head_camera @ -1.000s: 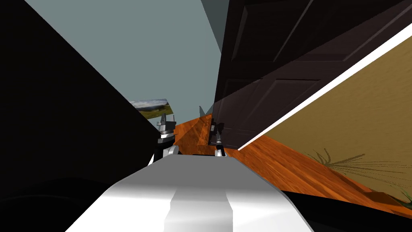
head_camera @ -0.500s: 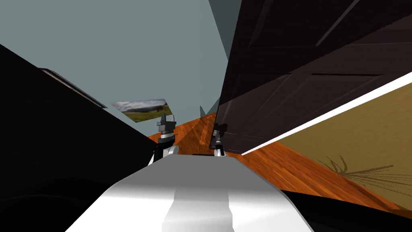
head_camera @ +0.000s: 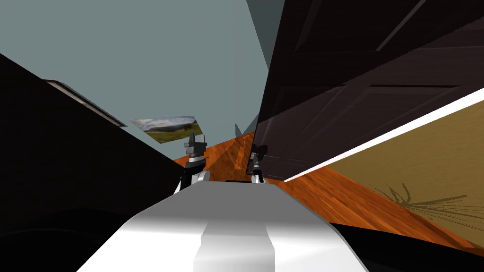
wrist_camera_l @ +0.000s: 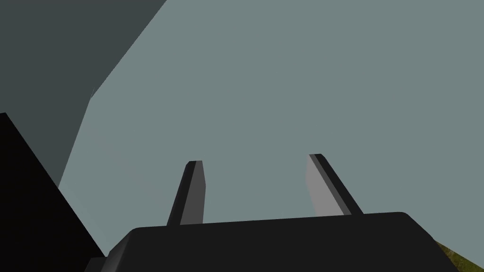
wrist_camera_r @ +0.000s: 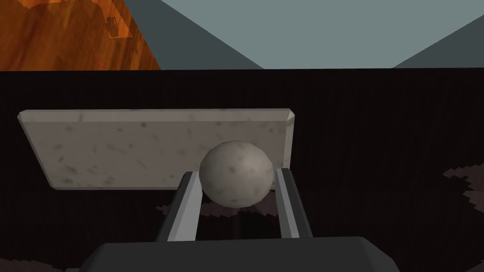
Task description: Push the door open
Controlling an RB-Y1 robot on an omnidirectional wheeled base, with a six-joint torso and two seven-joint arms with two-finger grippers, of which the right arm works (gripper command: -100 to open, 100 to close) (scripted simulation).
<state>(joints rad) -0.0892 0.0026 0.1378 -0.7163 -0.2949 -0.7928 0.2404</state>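
Head view, far left: a black area point(head_camera: 56, 156) runs up to a grey wall point(head_camera: 156, 56), and a landscape picture point(head_camera: 165, 128) sits low on that wall. Just right of the picture the left end effector point(head_camera: 197, 140) is raised in front of the wall, touching nothing. The left wrist view shows its two fingers point(wrist_camera_l: 194, 189) spread wide with nothing between them.

Right of it a wedge of orange wood floor point(head_camera: 227, 158) runs away from the robot. Next comes the right end effector point(head_camera: 254, 152), which sits at the near edge of the door point(head_camera: 340, 94). The door is dark brown and panelled and takes up the upper right of the view.

In the right wrist view the door's face is a dark plane carrying a pale, speckled plate point(wrist_camera_r: 142, 146). A round speckled knob point(wrist_camera_r: 236, 163) stands out from that plate near one end. The right end effector's fingers point(wrist_camera_r: 186, 208) lie one on each side of the knob and press against it, pinching it.

Further right in the head view, a white strip point(head_camera: 392, 123) lies between the door and a tan wall point(head_camera: 425, 160). The tan wall bears a spiky shadow point(head_camera: 416, 203), and more of the floor lies at its foot.
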